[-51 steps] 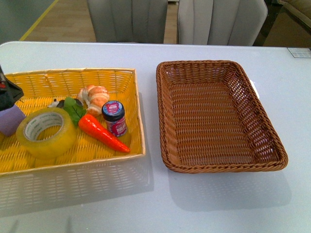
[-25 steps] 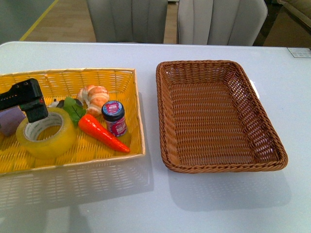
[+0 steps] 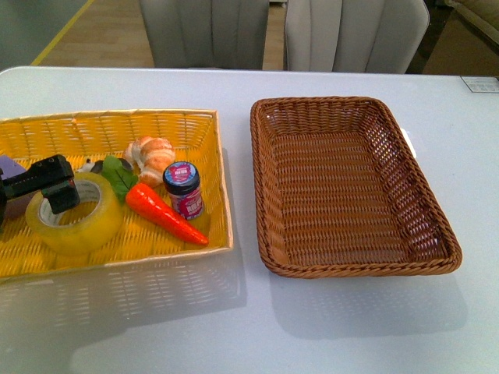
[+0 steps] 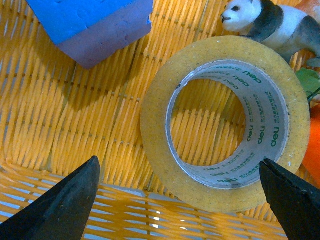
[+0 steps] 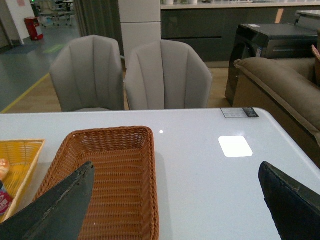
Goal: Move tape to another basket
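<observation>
The tape (image 3: 76, 214) lies flat in the yellow basket (image 3: 223, 179), at its front left. My left gripper (image 3: 56, 191) hovers over the tape, open and empty. In the left wrist view the tape (image 4: 156, 125) sits between and just beyond the spread fingers of the left gripper (image 4: 178, 161), not touching them. The brown wicker basket (image 3: 260, 164) stands empty to the right of the yellow one. My right gripper (image 5: 176, 167) is open and empty above the table, beside the brown basket (image 5: 153, 165); it does not show in the front view.
The yellow basket also holds a toy carrot (image 3: 165, 213), a small jar (image 3: 184, 189), a bread-like piece (image 3: 153, 155), a panda figure (image 4: 272, 22) and a blue-purple block (image 4: 95, 25). Two grey chairs (image 3: 207, 31) stand behind the table.
My left gripper came in from the left edge over the yellow basket, then dropped lower onto the tape. The tape and the other things have not moved.
</observation>
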`<state>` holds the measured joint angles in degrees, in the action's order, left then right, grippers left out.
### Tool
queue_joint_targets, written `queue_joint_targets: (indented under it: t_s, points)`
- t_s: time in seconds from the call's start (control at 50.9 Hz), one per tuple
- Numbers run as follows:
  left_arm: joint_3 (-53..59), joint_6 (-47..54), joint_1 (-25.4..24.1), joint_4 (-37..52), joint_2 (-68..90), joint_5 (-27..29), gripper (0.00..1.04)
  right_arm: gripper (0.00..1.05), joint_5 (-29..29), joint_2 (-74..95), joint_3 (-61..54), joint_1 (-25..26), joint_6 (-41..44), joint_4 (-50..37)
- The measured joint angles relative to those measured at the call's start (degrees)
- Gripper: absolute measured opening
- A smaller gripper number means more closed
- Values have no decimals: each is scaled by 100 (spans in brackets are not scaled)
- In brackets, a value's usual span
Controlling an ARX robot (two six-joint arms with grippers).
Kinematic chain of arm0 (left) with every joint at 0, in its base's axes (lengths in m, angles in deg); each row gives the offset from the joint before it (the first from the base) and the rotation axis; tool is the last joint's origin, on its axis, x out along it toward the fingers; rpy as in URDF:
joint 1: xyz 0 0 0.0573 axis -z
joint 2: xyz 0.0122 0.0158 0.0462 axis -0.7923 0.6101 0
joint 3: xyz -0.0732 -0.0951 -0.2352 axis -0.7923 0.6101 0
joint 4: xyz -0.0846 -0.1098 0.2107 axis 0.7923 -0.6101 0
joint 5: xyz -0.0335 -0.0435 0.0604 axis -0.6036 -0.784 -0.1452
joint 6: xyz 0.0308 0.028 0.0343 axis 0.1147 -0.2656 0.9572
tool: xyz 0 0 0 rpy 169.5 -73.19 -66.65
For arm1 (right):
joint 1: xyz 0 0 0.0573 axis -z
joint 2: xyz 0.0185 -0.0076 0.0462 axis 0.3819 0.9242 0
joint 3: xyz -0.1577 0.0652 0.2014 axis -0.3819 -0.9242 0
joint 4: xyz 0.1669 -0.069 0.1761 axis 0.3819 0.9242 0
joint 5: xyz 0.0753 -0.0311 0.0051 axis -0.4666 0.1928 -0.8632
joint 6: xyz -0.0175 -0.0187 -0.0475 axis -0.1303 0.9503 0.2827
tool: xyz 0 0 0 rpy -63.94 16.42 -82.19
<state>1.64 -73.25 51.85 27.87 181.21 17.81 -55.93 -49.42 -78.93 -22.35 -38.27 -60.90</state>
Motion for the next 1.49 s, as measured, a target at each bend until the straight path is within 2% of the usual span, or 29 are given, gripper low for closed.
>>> queue_joint_targets:
  t_s: [0.491,0.55,0.883,1.021,1.08,1.296,1.492]
  points:
    - [-627,-2,-44,-326,686,37,96,96,0,0,0,0,0,0]
    - [-686,-2,-44,-343,745,48,90,96,0,0,0,0,0,0]
    - [-776,-68,-59,-409,870,87,42,96,0,0,0,0,0,0]
    - [-769,-168,-79,-402,868,114,18,96,0,0,0,0,0,0]
    - [-713,-264,-83,-387,831,149,15,96,0,0,0,0,0,0]
    - [-369,-352,-177,-326,448,142,15,96,0,0,0,0,0,0]
    - [-66,-269,-223,-463,-734,282,15,96,0,0,0,0,0,0]
